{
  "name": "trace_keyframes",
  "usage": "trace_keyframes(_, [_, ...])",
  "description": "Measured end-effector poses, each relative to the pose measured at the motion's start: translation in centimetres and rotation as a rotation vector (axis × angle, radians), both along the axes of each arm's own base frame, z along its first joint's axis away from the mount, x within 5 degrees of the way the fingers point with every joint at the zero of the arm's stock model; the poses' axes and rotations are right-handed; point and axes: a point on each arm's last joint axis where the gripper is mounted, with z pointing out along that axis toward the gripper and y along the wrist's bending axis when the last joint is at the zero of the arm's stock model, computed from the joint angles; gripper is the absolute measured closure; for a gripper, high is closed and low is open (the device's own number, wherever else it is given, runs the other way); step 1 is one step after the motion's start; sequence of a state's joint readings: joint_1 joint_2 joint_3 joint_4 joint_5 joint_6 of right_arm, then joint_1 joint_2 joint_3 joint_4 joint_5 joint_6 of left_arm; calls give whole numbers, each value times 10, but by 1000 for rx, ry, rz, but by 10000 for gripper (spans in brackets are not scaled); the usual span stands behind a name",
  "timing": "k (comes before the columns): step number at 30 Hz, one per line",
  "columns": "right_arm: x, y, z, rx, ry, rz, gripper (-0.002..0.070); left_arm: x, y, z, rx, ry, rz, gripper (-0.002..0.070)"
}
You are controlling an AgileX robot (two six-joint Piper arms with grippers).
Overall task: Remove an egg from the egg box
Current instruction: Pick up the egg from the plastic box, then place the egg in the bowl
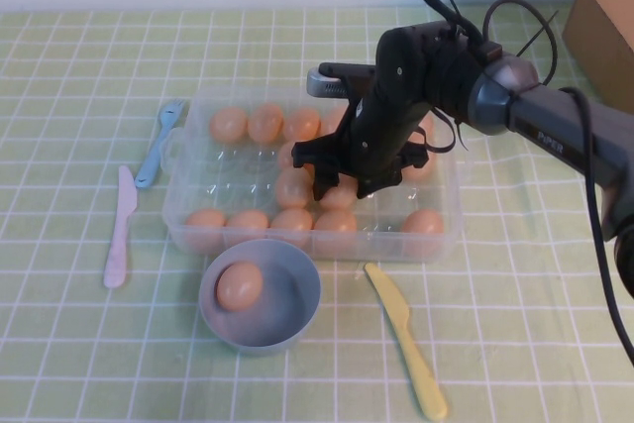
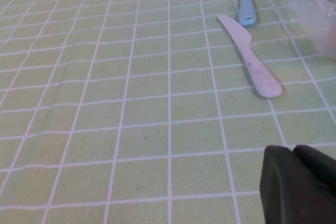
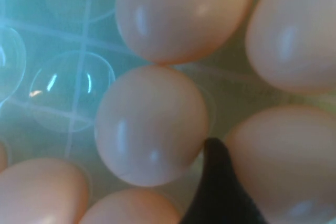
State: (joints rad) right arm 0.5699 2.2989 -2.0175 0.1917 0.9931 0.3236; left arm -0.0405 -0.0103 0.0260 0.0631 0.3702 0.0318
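The clear egg box [image 1: 181, 207] stands mid-table with several peach eggs in its cups. My right gripper [image 1: 337, 177] reaches down into the middle of the box, its fingers on either side of one egg [image 1: 338, 197]. In the right wrist view that egg [image 3: 286, 169] sits in its cup with a dark finger [image 3: 216, 184] pressed against its side; the other finger is out of the picture. My left gripper [image 2: 292, 153] is shut and holds nothing, low over the tablecloth to the left of the box.
A grey-blue bowl [image 1: 303, 279] with one egg [image 1: 239, 285] sits in front of the box. A lilac knife [image 1: 119, 230] and a blue fork [image 1: 158, 146] lie to its left, a yellow knife [image 1: 406, 339] at front right. A cardboard box [image 1: 599, 17] stands at back right.
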Motion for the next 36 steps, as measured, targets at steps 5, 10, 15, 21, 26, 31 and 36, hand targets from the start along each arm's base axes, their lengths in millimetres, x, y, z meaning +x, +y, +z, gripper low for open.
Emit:
trace_keyframes(5, [-2, -2, 10, -4, -10, 9, 281, 0, 0, 0, 0, 0, 0, 679])
trace_keyframes(10, [-16, -8, 61, -14, -115, 58, 281, 0, 0, 0, 0, 0, 0, 679])
trace_keyframes(15, [-48, -8, 108, -50, -162, 178, 282, 0, 0, 0, 0, 0, 0, 679])
trace_keyframes(21, [-86, 18, 119, -86, -146, 400, 282, 0, 0, 0, 0, 0, 0, 679])
trace_keyframes(26, [-112, 44, 118, -85, -162, 553, 282, 0, 0, 0, 0, 0, 0, 679])
trace_keyframes(31, [-118, 59, 100, -99, -131, 600, 282, 0, 0, 0, 0, 0, 0, 679])
trace_keyframes(36, [-113, 65, 78, -127, -91, 604, 282, 0, 0, 0, 0, 0, 0, 679])
